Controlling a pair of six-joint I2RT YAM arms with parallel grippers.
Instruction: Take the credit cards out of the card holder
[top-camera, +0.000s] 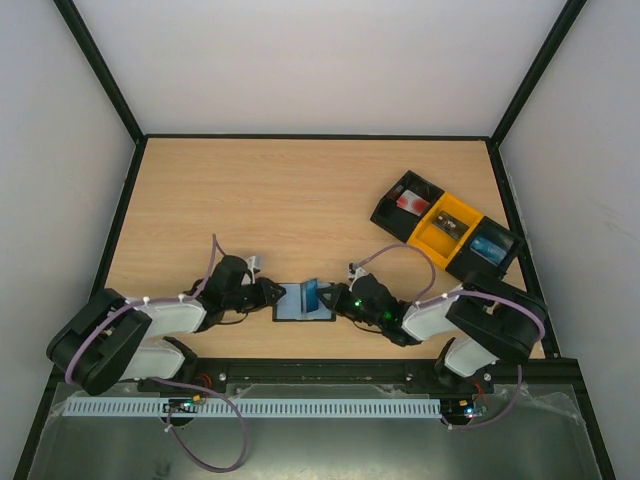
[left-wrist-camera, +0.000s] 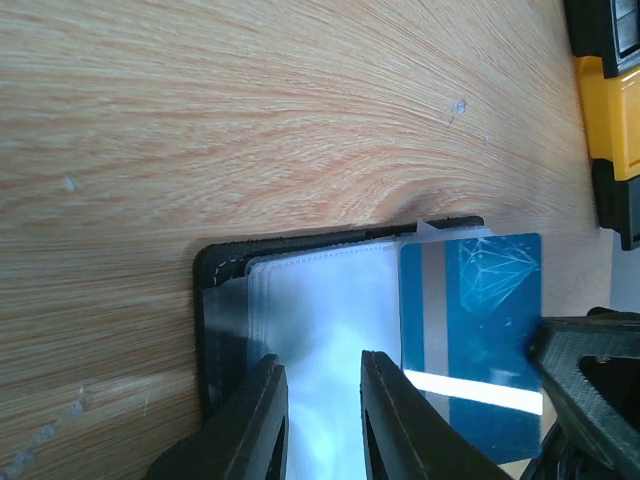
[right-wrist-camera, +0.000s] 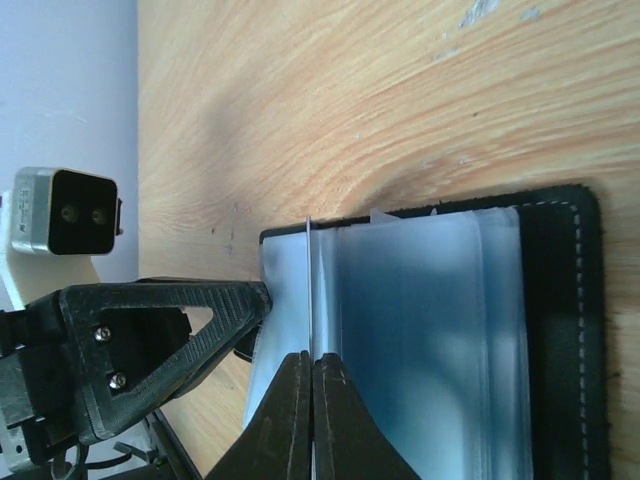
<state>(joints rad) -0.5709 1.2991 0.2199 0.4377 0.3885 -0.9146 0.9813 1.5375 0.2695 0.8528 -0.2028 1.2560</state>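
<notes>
Wooden surface (top-camera: 300, 190), near centre: the right fingers (right-wrist-camera: 288, 420) are clamped on the edge of a blue credit card (left-wrist-camera: 470, 330) standing up from the open card holder (left-wrist-camera: 215, 290), while the left fingers (left-wrist-camera: 255, 420) sit slightly apart over its left panel, so the card lies rightward, nearer the right arm.

The top external view looks down from above and behind the arm bases over the whole worktop (top-camera: 300, 190). The wrist views sit close over the wood, facing each other: one past the left fingers (left-wrist-camera: 255, 425), one past the right fingers (right-wrist-camera: 290, 420). All three share the open card holder (top-camera: 295, 302) near the front edge.
</notes>
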